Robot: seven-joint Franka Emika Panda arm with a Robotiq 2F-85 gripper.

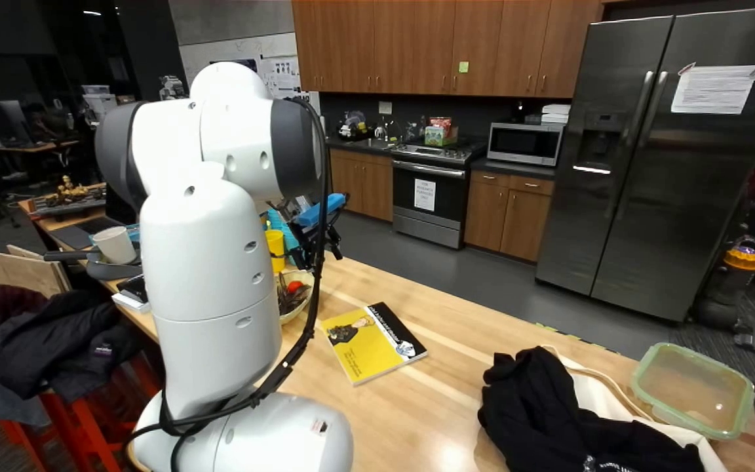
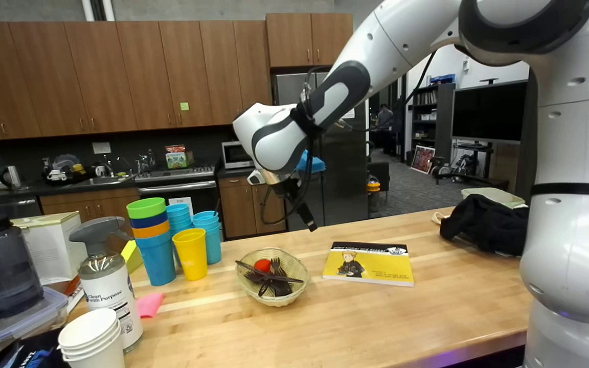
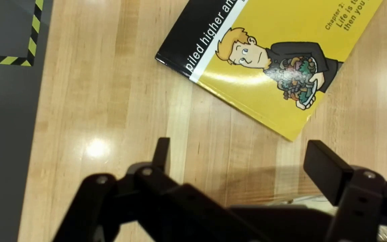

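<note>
Hanging above the light wooden table [image 2: 453, 291], my gripper [image 3: 239, 148] has its fingers [image 3: 326, 171] spread wide, with nothing held and wood grain showing between the tips. Nearest to it I find two things: the yellow-and-black book [image 2: 368, 266], lying flat with its cover up toward the far side of the table, and the woven basket [image 2: 271, 301], just to the left of the book in an exterior view. In the wrist view a corner of the book points toward the gap between my fingers, but neither finger touches it. The basket holds dark cutlery [image 2: 280, 288] and a round red thing [image 2: 262, 265]. A yellow cup [image 2: 190, 254] stands to the left of the basket, and a black cloth [image 2: 489, 222] lies well to the right of the book. I judge the step in hand to be positioning, with no contact made. A grasp from here would, to my mind, call for centring over one thing, then coming down slowly with the jaws apart; the book looks too broad to take across its cover, so an edge would suit better.
</note>
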